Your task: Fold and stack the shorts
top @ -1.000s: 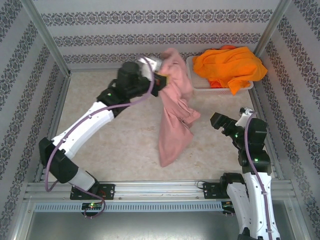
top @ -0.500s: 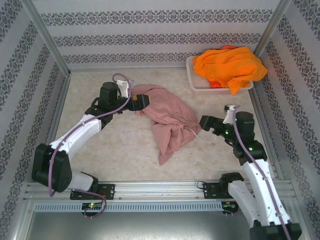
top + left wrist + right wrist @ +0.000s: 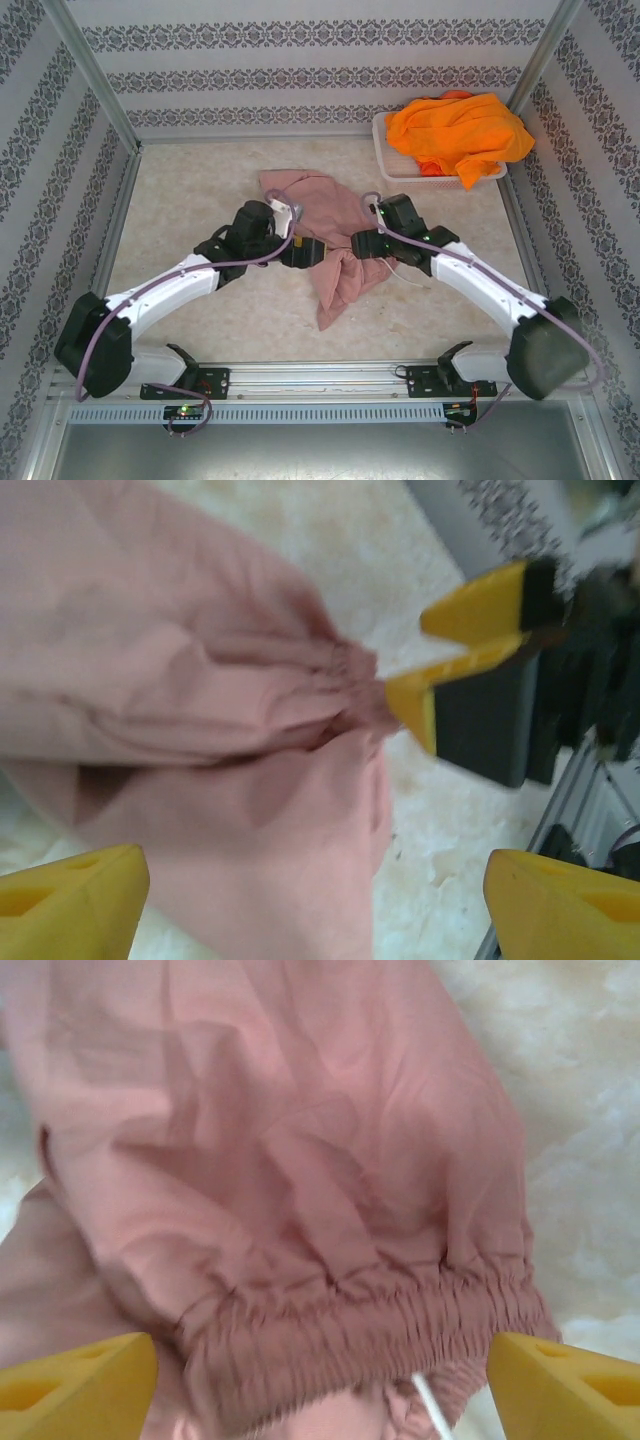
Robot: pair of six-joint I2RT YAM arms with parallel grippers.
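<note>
The pink shorts [image 3: 325, 230] lay crumpled on the bench [image 3: 190, 200], left of the basket [image 3: 400, 172] and nearer the arms. That put them out in the open, presumably so they could be spread and folded. The orange shorts [image 3: 460, 130] were heaped in and over that basket, not yet dealt with.

Both hands hung low over the pink cloth, down-left of the basket, facing each other. The left hand [image 3: 305, 252] had its fingers spread wide and held nothing, with only loose fabric beneath. The right hand [image 3: 362, 245] stood equally wide and empty, its fingers either side of the gathered waistband [image 3: 370, 1335] — likely lined up to pinch that edge, since a waistband gives a firm, straight line to pull flat.
</note>
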